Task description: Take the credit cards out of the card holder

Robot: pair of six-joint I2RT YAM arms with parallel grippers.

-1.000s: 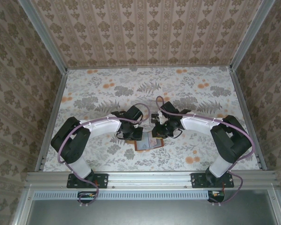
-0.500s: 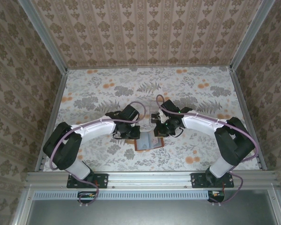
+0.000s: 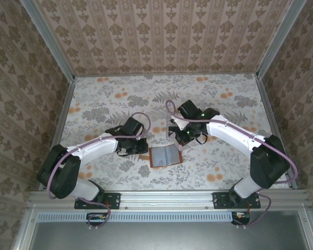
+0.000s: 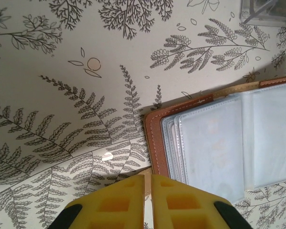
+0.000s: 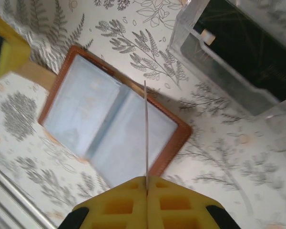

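Two grippers: both closed; the right one holds a card, and nothing shows between the left one's fingers.
Left gripper (image 4: 148, 183): yellow fingers pressed together with only a thin slit between them. It sits low over the tabletop (image 3: 224, 104), just beside the left side of the card holder (image 3: 165, 155). Cannot tell whether it touches the leather.
Right gripper (image 5: 146, 183): fingers clamped on the near end of a thin card (image 5: 146, 129).
Held card: seen edge-on as a pale line, so the colour of its face cannot be told. It stands clear of the slots, above the right half of the open holder. Its far end reaches past the holder's brown rim, over the tabletop.
Card holder: lying flat and spread open, lining up, close to the near edge of the tabletop and about midway between its left and right edges. Brown stitched leather border, pale grey-blue sleeves inside. Whether a card sits in any sleeve cannot be told.
Clear tray (image 5: 181, 33): on the tabletop near the holder, on its far side, apart from it.
Dark card (image 5: 238, 47): lying flat inside the tray.
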